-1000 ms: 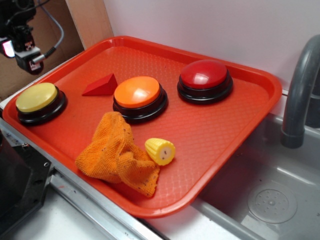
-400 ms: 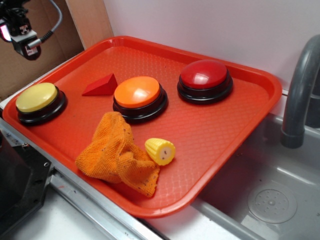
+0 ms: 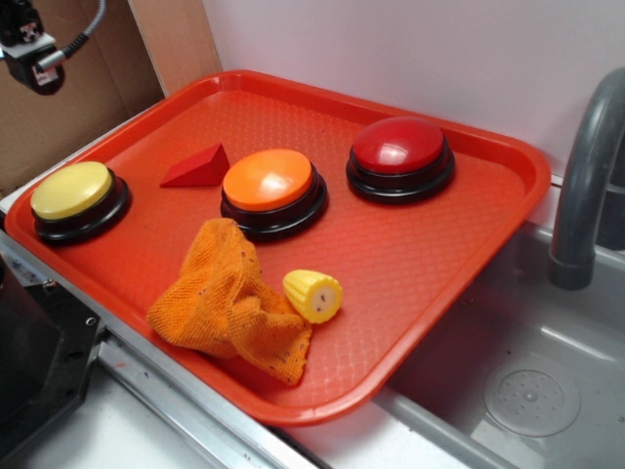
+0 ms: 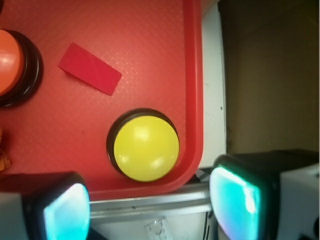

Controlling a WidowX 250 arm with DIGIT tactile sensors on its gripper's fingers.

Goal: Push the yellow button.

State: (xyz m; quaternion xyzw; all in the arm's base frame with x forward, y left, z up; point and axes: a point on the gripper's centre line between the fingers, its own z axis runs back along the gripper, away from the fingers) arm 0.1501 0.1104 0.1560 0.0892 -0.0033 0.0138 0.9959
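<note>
Ideally, the open, empty end effector [image 4: 150, 205], high above the tray's [image 3: 469, 283] left corner where the yellow button [image 3: 70, 190] sits, should centre over the dome, then press straight down.

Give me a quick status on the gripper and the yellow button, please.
Gripper open, empty, high above the tray's corner. Yellow button in view below, untouched. Nothing on or over it; red wedge and orange button sit apart.

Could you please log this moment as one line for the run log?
phase: approach | gripper: open, high above tray corner | yellow button: unpressed, untouched | next: descend onto it
</note>
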